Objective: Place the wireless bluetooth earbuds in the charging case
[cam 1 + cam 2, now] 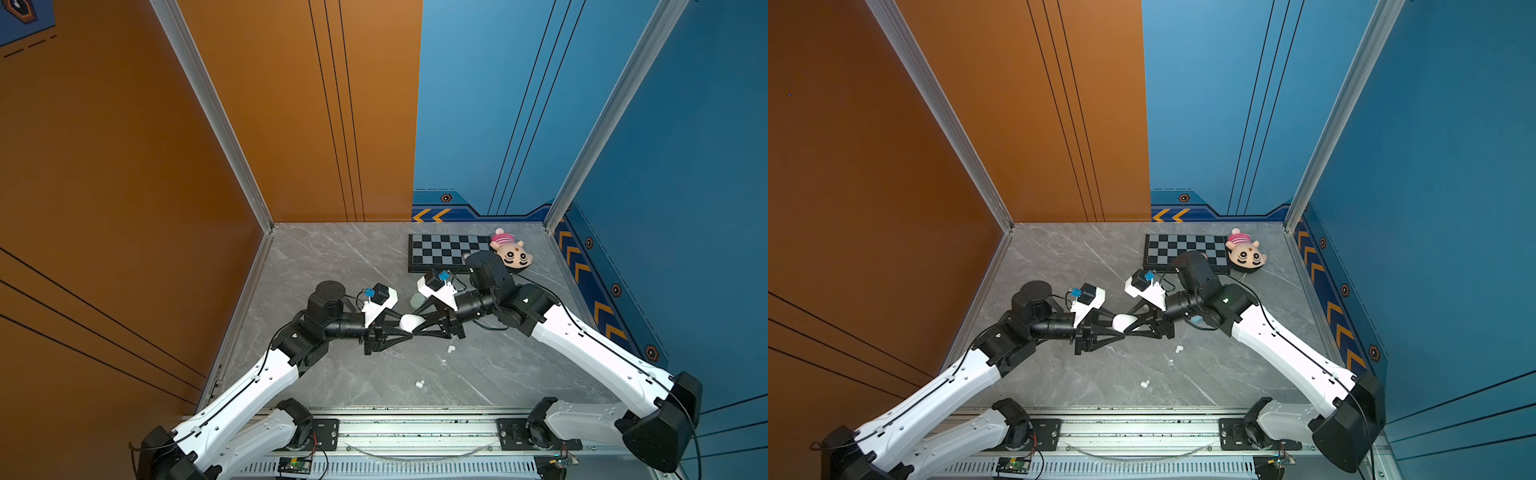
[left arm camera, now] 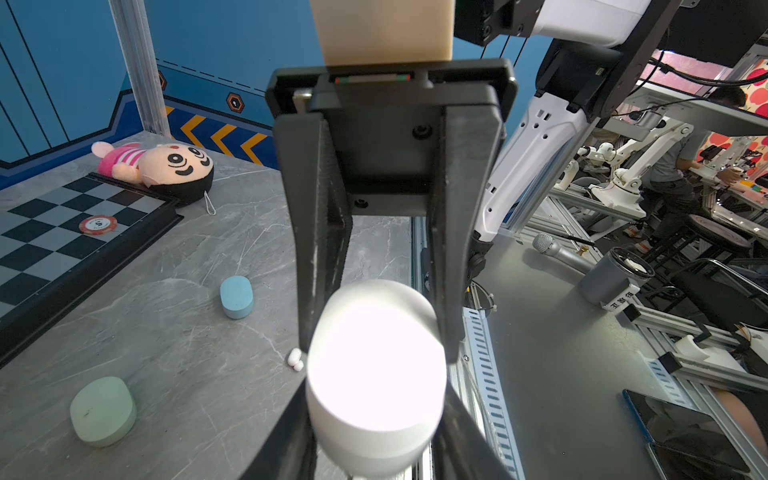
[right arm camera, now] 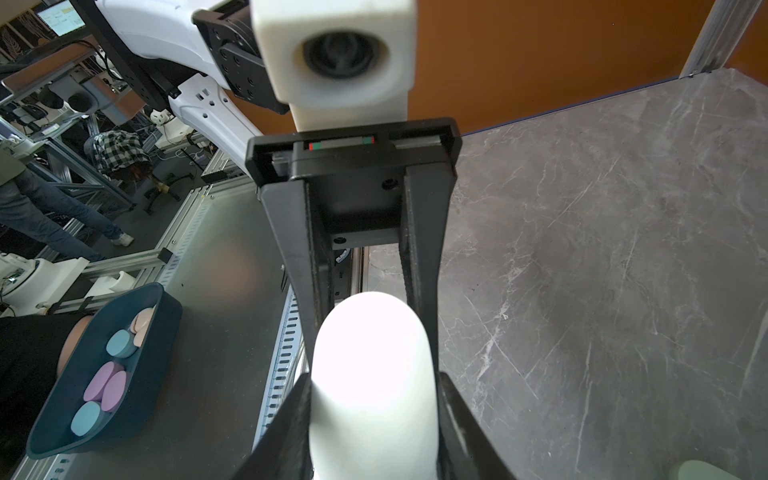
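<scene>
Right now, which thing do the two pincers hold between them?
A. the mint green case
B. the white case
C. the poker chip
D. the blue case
B: the left pincer and right pincer both clamp the white charging case from opposite ends, while the mint green case and blue case lie apart on the table.
</scene>
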`<state>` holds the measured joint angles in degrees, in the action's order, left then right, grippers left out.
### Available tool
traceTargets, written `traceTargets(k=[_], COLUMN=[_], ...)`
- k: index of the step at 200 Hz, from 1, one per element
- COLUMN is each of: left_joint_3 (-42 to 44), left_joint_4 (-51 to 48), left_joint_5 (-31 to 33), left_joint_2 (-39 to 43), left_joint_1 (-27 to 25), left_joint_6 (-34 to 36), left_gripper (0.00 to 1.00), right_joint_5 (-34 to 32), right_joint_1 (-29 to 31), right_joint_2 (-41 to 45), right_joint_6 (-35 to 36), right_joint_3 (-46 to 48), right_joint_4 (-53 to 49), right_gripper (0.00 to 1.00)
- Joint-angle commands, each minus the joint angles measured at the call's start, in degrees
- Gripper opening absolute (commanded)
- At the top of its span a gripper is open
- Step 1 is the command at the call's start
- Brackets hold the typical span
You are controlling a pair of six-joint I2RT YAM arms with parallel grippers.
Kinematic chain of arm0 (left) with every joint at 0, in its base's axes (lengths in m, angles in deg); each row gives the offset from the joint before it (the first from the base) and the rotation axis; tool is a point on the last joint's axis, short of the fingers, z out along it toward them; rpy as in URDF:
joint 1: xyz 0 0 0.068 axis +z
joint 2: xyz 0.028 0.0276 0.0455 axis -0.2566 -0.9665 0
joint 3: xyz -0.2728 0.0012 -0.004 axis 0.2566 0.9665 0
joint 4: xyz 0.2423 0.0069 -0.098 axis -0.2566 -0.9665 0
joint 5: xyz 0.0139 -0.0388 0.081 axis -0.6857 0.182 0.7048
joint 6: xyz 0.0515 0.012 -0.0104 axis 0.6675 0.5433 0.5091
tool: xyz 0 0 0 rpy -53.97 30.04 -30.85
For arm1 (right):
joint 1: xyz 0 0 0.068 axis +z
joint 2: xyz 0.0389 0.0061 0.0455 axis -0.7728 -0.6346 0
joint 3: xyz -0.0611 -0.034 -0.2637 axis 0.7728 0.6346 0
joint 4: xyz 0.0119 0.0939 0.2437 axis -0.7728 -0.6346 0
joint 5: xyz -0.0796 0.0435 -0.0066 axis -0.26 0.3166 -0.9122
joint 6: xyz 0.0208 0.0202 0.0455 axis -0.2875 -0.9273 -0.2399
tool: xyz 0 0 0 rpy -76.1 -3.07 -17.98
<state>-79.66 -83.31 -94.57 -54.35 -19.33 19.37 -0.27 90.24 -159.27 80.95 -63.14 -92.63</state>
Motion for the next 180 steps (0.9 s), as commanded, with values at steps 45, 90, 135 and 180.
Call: traceTargets(k=[45,90,135,180], left_joint_3=[-0.82,-0.37,0.03,0.07], left_joint_4=[2.64,2.59,2.55,2.44], left_joint_5=[-0.46,-0.15,0.45,0.76], left_joint_2=[-0.36,-0.06,0.18,0.16], left_joint_1=[-0.17,-0.08,-0.08,-0.17], left_joint_6=[-0.5,-0.66,-0.63,-0.36], left_gripper=[0.12,0.12,0.13,0.13], right_joint_5=[-3.9,-3.63,-3.09,-2.56], right_joint_1=[0.05,-1.04,-1.84,-2.45], right_joint_2=[0.69,0.96,1.08,1.01], right_joint_6=[0.22,-0.04,-1.87,-4.38], right_joint_3=[0.07,0.1,0.06,0.3], right_joint_4=[-1.19,-1.17,0.42,2.6], right_gripper=[0.54,0.61,0.62,0.62])
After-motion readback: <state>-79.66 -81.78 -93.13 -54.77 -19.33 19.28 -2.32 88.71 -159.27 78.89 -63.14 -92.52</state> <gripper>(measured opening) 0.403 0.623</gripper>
